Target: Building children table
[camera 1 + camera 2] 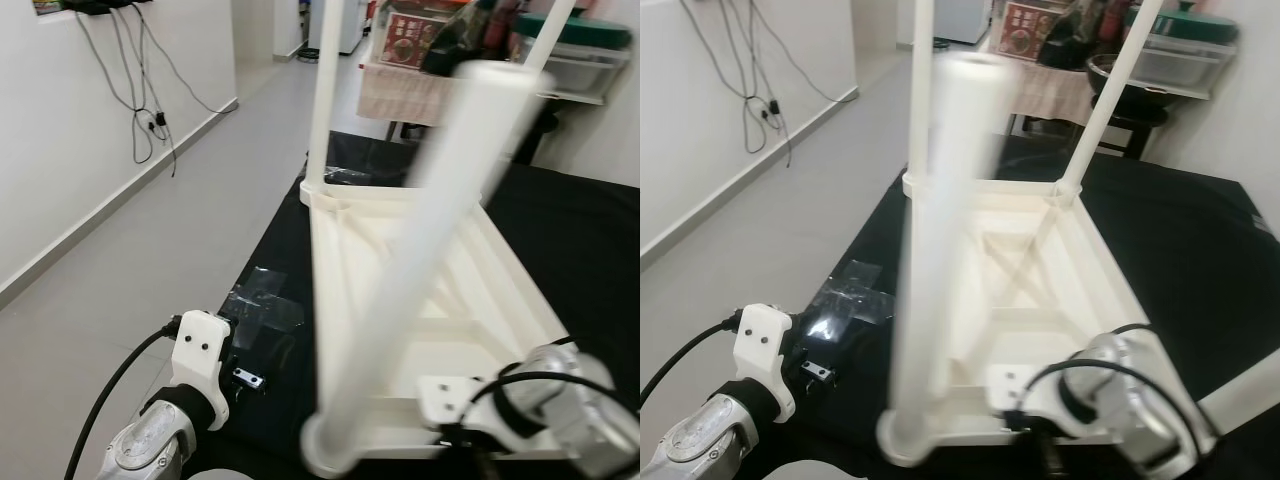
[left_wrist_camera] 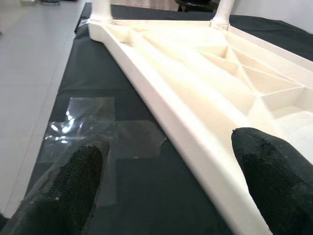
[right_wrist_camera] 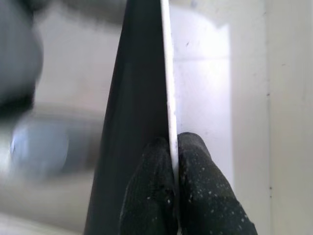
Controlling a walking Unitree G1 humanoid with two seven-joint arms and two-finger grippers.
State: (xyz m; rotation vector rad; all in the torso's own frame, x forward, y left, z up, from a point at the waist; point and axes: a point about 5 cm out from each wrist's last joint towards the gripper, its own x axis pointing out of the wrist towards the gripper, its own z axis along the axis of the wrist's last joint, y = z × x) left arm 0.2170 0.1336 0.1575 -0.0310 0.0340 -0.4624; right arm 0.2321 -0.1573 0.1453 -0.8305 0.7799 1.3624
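Grey floor tiles run down the left half of the head views, beside a white wall with dangling black cables (image 1: 150, 120) at upper left. A black cloth mat (image 1: 570, 250) covers a table across the centre and right, and a cluttered shelf with boxes and a bowl (image 1: 1120, 70) sits along the top edge.

On the mat lies my task piece: an upside-down white plastic children's table top (image 1: 450, 300), ribbed underside facing up, in the middle of the frame. Two legs (image 1: 922, 90) already stand in its far corners. A third leg (image 1: 420, 250), blurred, rises from the lower centre up toward the top right, its foot in the closest corner.

My right gripper (image 3: 173, 196), seen in its wrist view, has its fingers pressed together on a thin white edge, apparently part of the table, though I cannot say which. My left gripper (image 2: 166, 171) hovers with fingers spread wide, over the mat to the left of the table top. Strips of clear tape lie stuck flat to the mat just beside its rim.

Risks, as I judge them: the third leg looks seated but could still tip. The thin pinch may slip.
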